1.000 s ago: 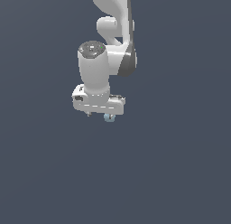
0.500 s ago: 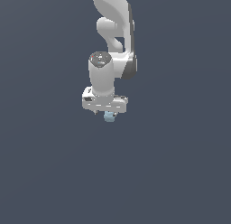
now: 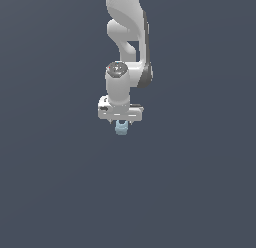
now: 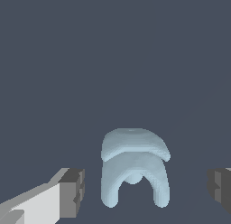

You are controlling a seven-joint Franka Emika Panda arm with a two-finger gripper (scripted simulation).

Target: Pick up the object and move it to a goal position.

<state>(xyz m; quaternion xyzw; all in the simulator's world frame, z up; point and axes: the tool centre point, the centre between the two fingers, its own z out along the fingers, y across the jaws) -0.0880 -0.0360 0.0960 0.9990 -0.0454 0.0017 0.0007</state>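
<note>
The object (image 3: 121, 127) is a tiny pale light-blue blob just below my white gripper (image 3: 120, 123) in the exterior view. In the wrist view the object (image 4: 134, 165) is an arch-shaped blob with two legs, sitting between my two dark-padded fingertips (image 4: 73, 192). The gripper (image 4: 146, 191) is open: there is a clear gap on each side of the object and neither pad touches it. The white arm (image 3: 127, 37) comes down from the top of the exterior view.
The ground is a plain dark grey-blue surface (image 3: 200, 182) in all directions. No other objects, containers or edges show in either view.
The arm has moved towards the exterior view's right and lowered, and the gripper now stands over the object with the object between its fingers.
</note>
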